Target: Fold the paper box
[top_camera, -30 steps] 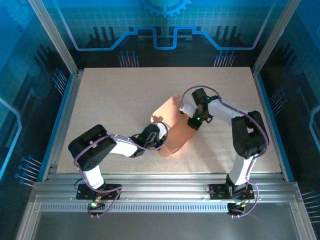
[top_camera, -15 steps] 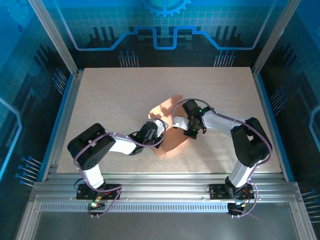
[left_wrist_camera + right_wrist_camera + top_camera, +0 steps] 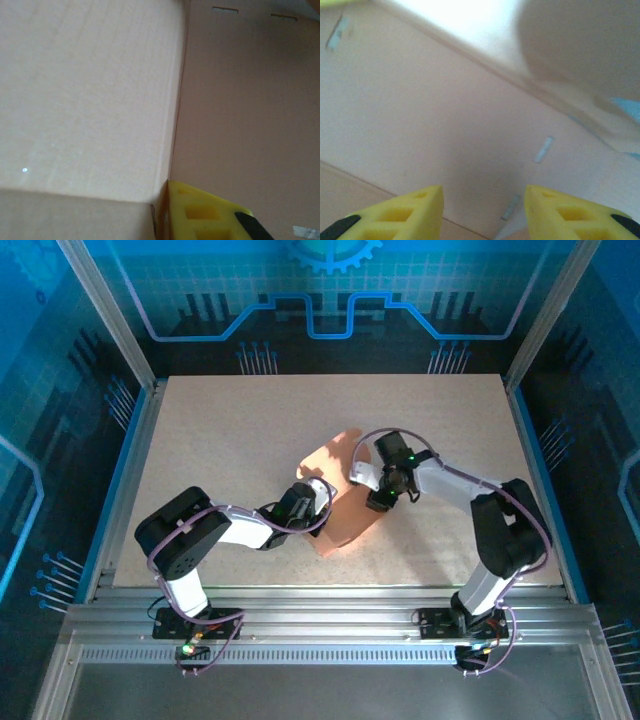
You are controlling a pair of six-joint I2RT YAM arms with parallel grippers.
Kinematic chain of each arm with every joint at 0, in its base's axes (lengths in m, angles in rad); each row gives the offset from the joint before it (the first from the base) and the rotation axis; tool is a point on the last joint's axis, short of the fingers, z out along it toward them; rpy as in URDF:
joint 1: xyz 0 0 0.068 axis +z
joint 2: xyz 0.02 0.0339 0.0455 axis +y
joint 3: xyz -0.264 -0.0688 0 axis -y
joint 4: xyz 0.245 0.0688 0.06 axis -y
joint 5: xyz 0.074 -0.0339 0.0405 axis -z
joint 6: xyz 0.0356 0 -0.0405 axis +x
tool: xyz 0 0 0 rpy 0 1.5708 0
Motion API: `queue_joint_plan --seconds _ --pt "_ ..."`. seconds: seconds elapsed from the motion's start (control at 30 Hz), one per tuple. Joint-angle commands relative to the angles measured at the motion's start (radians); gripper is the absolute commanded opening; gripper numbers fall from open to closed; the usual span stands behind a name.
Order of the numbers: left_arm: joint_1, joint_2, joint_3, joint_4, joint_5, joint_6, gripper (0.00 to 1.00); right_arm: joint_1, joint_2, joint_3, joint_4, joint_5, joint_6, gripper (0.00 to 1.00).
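1. The paper box (image 3: 345, 512) lies half-formed near the middle of the desk (image 3: 220, 440), between the two arms. One panel rises toward the far side and another lies flat toward the near edge.
2. The left gripper (image 3: 318, 502) sits at the box's left edge, closed narrow. In the left wrist view one yellow finger (image 3: 200, 212) presses against a creased panel edge, so it appears to pinch the cardboard.
3. The right gripper (image 3: 377, 498) is at the box's right side. In its wrist view the right gripper (image 3: 484, 196) has its fingers moderately apart with nothing between them, and the salmon panel (image 3: 445, 115) is just beyond.
4. The step in hand looks like a re-grip on the right side. To do it well, keep the left pinch steady as an anchor and bring the open fingers over a panel edge, not the slots. Close close to the crease so the fold follows the scored line and the thin sheet does not buckle.
5. Compared with a second ago, the right gripper has gone from closed to open and has let go of the panel.
6. Its wrist has shifted slightly leftward and nearer.
7. The near flat panel now shows less area, and the left arm has barely moved.
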Motion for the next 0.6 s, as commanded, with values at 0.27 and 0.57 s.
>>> queue_joint_plan --seconds 0.27,0.57 --pt "0.013 -0.001 0.02 -0.028 0.061 0.031 0.12 -0.233 -0.028 0.032 0.115 -0.261 -0.036 0.51" --pt "0.019 0.011 0.052 -0.079 0.09 0.032 0.11 -0.234 0.286 0.327 -0.046 -0.321 -0.201 0.53"
